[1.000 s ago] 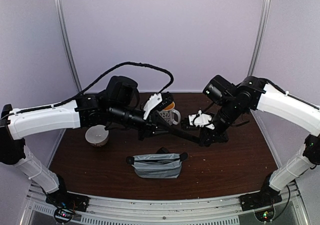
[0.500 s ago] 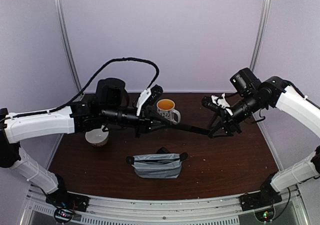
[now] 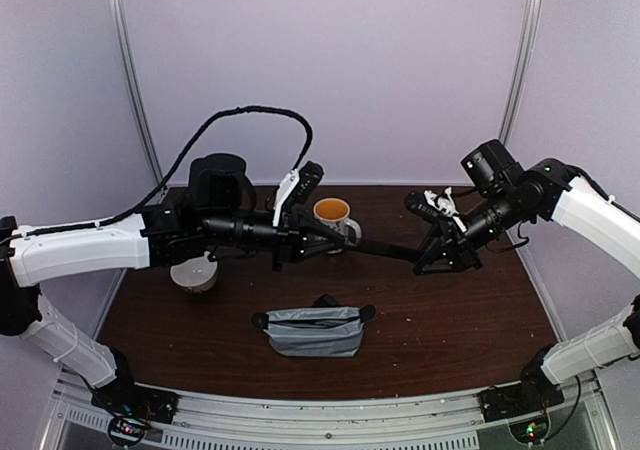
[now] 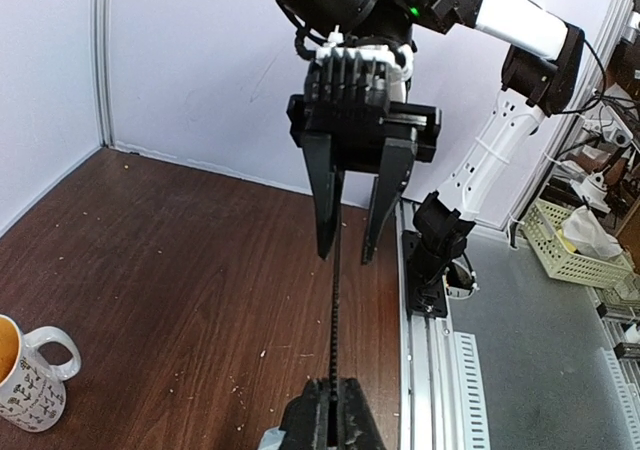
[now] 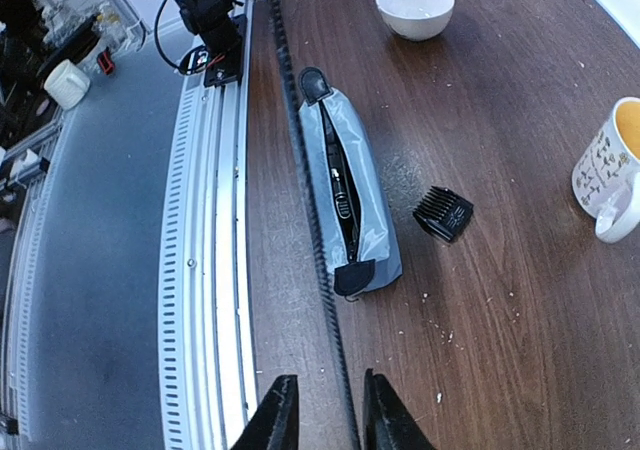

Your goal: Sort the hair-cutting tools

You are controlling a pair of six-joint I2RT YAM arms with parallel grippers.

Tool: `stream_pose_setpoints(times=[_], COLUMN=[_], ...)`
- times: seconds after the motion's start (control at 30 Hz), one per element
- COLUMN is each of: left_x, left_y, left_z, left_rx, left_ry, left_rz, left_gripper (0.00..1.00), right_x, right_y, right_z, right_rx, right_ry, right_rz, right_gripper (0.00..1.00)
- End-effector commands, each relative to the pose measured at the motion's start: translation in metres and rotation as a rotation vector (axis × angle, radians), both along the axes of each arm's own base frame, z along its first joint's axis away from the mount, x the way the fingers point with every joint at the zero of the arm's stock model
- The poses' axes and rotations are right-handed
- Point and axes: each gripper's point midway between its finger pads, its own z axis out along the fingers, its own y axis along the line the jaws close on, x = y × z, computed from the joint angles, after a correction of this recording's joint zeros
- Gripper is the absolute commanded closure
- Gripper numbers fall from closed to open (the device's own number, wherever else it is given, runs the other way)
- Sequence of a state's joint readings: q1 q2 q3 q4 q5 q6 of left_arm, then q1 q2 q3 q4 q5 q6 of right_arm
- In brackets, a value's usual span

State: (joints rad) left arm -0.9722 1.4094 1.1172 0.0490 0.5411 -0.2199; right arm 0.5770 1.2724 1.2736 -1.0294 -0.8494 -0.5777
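Note:
A thin black comb (image 3: 385, 252) hangs level above the table between the two arms. My left gripper (image 3: 322, 244) is shut on its near end, the toothed edge running out from the jaws (image 4: 334, 300). My right gripper (image 3: 424, 261) is open around the far end; the comb (image 5: 312, 220) passes between its fingers with a gap on both sides. From the left wrist those fingers (image 4: 323, 210) straddle the comb tip. A small black block (image 5: 443, 213) lies beside the grey pouch (image 5: 345, 200), and a black elongated tool (image 5: 340, 185) rests inside it.
A patterned mug (image 3: 333, 220) stands behind the comb at the table's middle back. A white bowl (image 3: 194, 271) sits at the left under my left arm. The pouch (image 3: 315, 332) lies near the front edge, by the metal rail (image 5: 205, 270).
The right gripper pulled back to the right and its jaws opened a little wider. The left arm rose a little with the comb, which now spans the gap above the table.

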Motion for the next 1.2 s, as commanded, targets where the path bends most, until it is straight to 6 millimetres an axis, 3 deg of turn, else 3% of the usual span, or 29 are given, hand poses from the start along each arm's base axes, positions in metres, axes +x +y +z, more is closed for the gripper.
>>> stream_pose_setpoints(times=[0.0, 0.23, 0.53, 0.8, 0.83, 0.9, 0.97, 1.07, 1.17], left_x=[-0.001, 0.001, 0.001, 0.005, 0.007, 0.015, 0.034, 0.052, 0.054], left_y=[0.003, 0.004, 0.007, 0.006, 0.007, 0.011, 0.024, 0.058, 0.095], left_z=[0.013, 0.012, 0.012, 0.011, 0.008, 0.003, -0.006, -0.033, -0.071], left_rx=[-0.054, -0.062, -0.066, -0.06, -0.046, -0.001, 0.075, 0.23, 0.364], left_ry=[-0.02, -0.018, -0.014, -0.013, -0.011, -0.011, -0.01, 0.08, 0.2], left_rz=[-0.007, -0.003, 0.006, 0.022, 0.034, 0.09, 0.228, 0.421, 0.55], left_gripper=[1.0, 1.0, 1.0, 1.0, 0.95, 0.75, 0.61, 0.54, 0.52], right_x=[0.0, 0.001, 0.002, 0.003, 0.005, 0.009, 0.017, 0.036, 0.055], right_y=[-0.006, -0.007, -0.006, -0.006, -0.006, -0.009, -0.014, -0.033, -0.051], right_z=[0.016, 0.017, 0.008, 0.006, 0.006, 0.005, 0.004, 0.002, 0.004], right_rx=[0.05, 0.067, 0.046, 0.032, 0.029, 0.009, -0.039, -0.177, -0.33], right_ry=[-0.029, -0.026, 0.003, -0.002, -0.011, -0.036, -0.082, -0.214, -0.339], right_rz=[-0.015, -0.023, -0.008, 0.006, 0.002, -0.015, -0.048, -0.097, -0.135], right_gripper=[0.81, 0.88, 0.89, 1.0, 1.0, 1.0, 1.0, 1.0, 1.0])
